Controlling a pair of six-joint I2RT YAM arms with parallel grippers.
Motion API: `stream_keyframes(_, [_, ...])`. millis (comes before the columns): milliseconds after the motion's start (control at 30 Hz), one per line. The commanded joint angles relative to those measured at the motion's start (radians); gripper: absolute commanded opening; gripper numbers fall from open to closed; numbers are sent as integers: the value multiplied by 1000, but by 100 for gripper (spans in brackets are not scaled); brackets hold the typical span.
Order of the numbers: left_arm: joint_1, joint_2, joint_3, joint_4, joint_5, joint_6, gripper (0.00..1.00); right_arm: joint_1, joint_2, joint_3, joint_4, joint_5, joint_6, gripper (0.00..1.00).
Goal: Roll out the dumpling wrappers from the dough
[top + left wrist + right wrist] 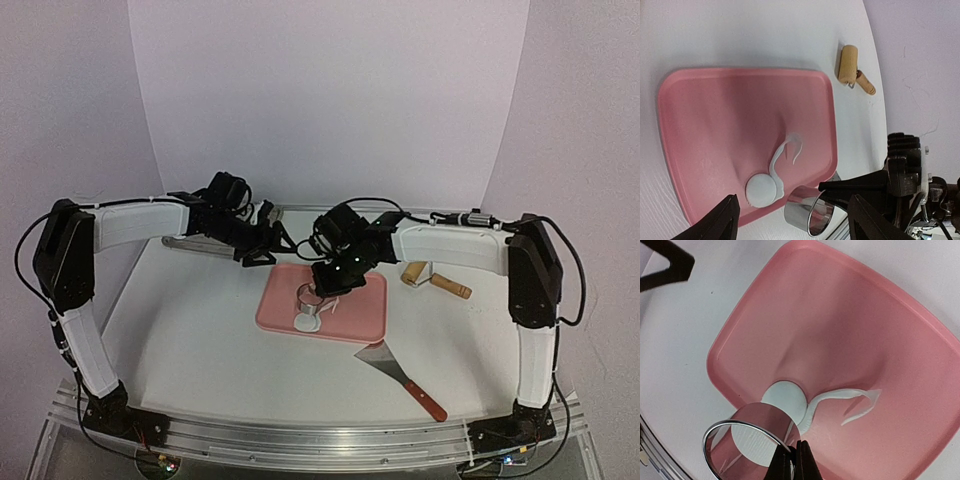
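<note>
White table point(200, 340) carries a pink tray point(365, 310). One dumpling wrapper point(761, 190) lies flat near the tray's near left corner, touching a curled scrap strip point(790, 147). The right gripper point(794, 450) pinches the wall of a ring cutter point(762, 415) just beside the wrapper. The left gripper point(268, 250) hangs with jaws apart, holding nothing, off the tray's far left corner. The wrapper looks soft, thin and easily torn. Lift it from underneath at its free edge.

I see one wrapper point(761, 190): a thin, flat, round white disc lying on the pink tray point(730, 125) near a corner, its edge touching a curled scrap point(790, 145).
</note>
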Motion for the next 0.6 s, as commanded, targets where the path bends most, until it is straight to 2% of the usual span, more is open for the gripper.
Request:
stream_keyframes(0, [-3,-26,-44,-16,80,43,70,18,65,92,-56,57,20,0])
stream_keyframes(267, [-17,23,-33,-8,112,55,68,30,178,217,-116,59,10,0])
stream_keyframes(567, [-28,60,-32,-21,102,56,57,31,220,270,-166,64,-3,0])
